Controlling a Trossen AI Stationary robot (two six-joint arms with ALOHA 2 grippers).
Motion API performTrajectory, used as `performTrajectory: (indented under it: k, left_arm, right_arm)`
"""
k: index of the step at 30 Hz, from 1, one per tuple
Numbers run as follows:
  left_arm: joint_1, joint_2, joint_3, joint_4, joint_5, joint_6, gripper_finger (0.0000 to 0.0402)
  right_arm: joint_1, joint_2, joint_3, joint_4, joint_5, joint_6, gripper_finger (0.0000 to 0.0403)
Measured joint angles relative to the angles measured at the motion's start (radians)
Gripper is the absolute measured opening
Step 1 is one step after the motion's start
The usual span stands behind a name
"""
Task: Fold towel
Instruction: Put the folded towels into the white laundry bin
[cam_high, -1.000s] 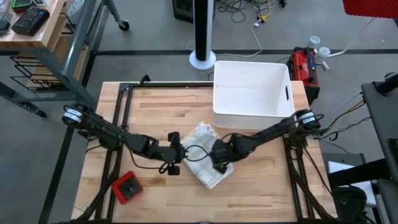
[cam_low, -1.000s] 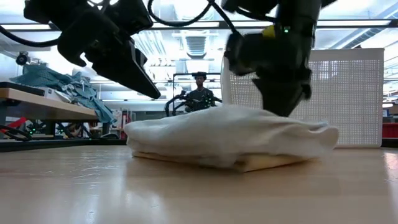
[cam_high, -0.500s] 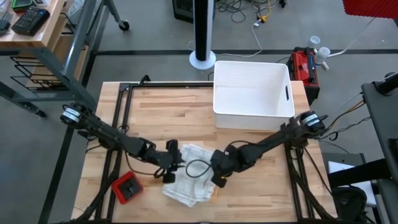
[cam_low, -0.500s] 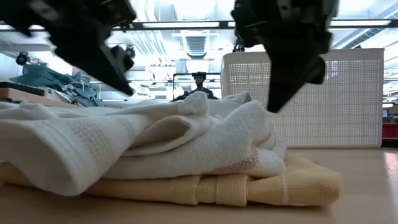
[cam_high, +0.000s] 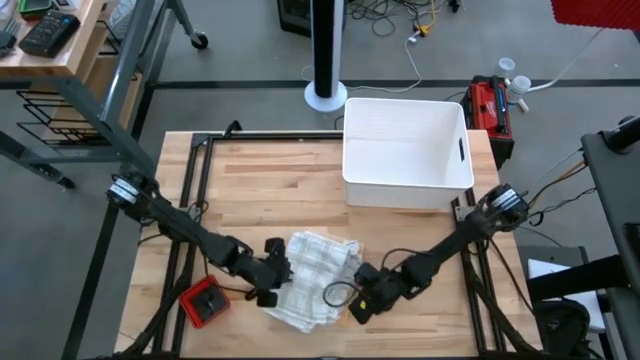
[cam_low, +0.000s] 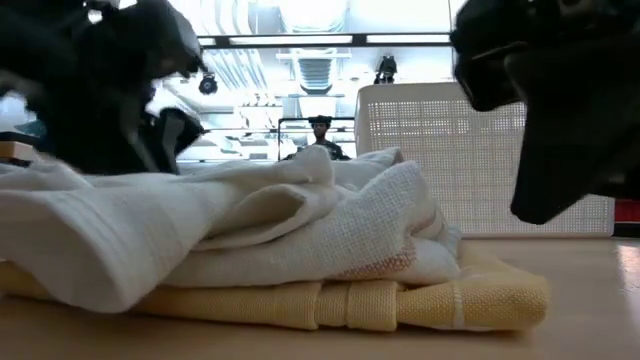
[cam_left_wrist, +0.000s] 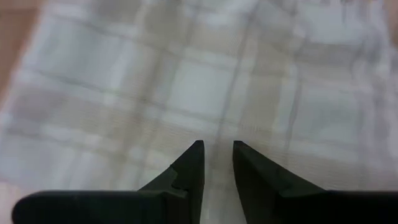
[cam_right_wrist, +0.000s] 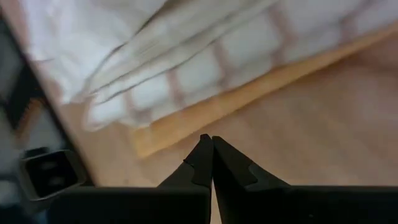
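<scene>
Lying bunched on wooden table (cam_high: 260, 185): towel (cam_high: 312, 275).

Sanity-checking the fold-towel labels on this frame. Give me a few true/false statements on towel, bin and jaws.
1. The towel lies on the table, not in the white bin. True.
2. The right gripper has its jaws open around a towel edge. False: the jaws are shut on nothing, over bare wood beside the towel.
3. The left gripper points at the towel with its jaws slightly apart. True.
4. The white bin holds a second towel. False: nothing shows inside it.
5. A red object sits near the table's front left corner. True.
</scene>
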Motion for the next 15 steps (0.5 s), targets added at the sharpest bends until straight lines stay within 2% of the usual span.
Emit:
performTrajectory:
  k: [3, 8, 11, 15]
  left_arm:
    - [-0.001, 0.059, 0.000, 0.012, 0.001, -0.002, 0.0075]
    - [-0.002, 0.127, 0.001, 0.122, 0.033, -0.010, 0.0075]
    - [-0.002, 0.151, 0.002, 0.187, 0.042, -0.009, 0.0075]
    - [-0.002, 0.160, 0.002, 0.206, 0.043, -0.009, 0.0075]
  right_arm:
    - [0.038, -0.004, -0.052, 0.112, 0.063, 0.104, 0.0000]
    - [0.088, -0.006, -0.094, 0.157, 0.190, 0.276, 0.0014]
    - [0.095, -0.006, -0.104, 0.154, 0.198, 0.330, 0.0047]
    - [0.093, -0.007, -0.110, 0.158, 0.203, 0.342, 0.0112]
